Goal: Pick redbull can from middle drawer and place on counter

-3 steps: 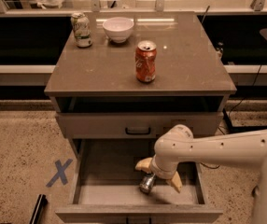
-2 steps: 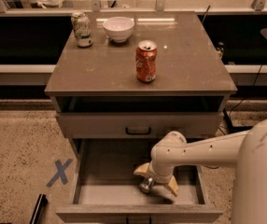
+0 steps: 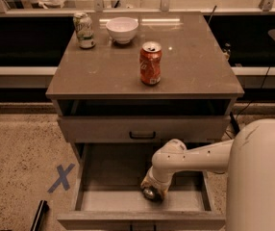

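Note:
The middle drawer [image 3: 111, 170] is pulled out at the bottom of the cabinet. My gripper [image 3: 152, 189] reaches down into it near the front, right of the middle. It is closing around the redbull can [image 3: 151, 193], of which only a small round silver end shows, low over the drawer floor. The white arm [image 3: 200, 155] comes in from the right and hides the rest of the can. The counter [image 3: 195, 57] is the grey-brown slab on top of the cabinet.
On the counter stand an orange soda can [image 3: 150, 63] at the middle, a green-and-white can [image 3: 84, 30] and a white bowl [image 3: 122, 29] at the back left. A shut drawer front with a black handle [image 3: 142, 134] lies above. A blue X [image 3: 61, 178] marks the floor.
The gripper's fingers, spread either side of the can before, have drawn in around it. The arm's body has swung further into view at the right.

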{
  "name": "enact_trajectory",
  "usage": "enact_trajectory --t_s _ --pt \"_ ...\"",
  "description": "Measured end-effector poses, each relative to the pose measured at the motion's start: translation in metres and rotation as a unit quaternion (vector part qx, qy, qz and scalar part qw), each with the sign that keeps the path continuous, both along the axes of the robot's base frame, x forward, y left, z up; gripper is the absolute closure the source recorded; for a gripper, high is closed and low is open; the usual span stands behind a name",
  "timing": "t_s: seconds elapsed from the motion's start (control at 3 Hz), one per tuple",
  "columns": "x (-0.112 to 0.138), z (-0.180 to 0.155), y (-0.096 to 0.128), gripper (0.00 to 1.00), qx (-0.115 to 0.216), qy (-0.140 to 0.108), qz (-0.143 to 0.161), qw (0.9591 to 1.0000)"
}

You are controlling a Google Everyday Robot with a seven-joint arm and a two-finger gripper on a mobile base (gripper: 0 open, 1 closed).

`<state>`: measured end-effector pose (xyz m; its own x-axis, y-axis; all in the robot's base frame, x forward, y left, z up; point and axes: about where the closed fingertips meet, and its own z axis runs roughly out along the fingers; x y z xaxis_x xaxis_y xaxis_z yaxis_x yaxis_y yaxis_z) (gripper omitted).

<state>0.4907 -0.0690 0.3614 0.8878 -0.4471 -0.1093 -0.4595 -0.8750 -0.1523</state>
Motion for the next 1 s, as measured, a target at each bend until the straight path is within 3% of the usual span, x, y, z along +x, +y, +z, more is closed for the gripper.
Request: enact_trajectory --t_s 0.33,0.67,1.0 --pt "0.009 0.011 0.014 0.65 0.028 -0.010 0.001 0.9996" --pt "0.019 0.036 0.018 0.89 0.086 -0.014 -0.019 0.9960" --pt "0.019 0.098 0.020 1.00 0.172 -0.035 -0.035 0.9839"
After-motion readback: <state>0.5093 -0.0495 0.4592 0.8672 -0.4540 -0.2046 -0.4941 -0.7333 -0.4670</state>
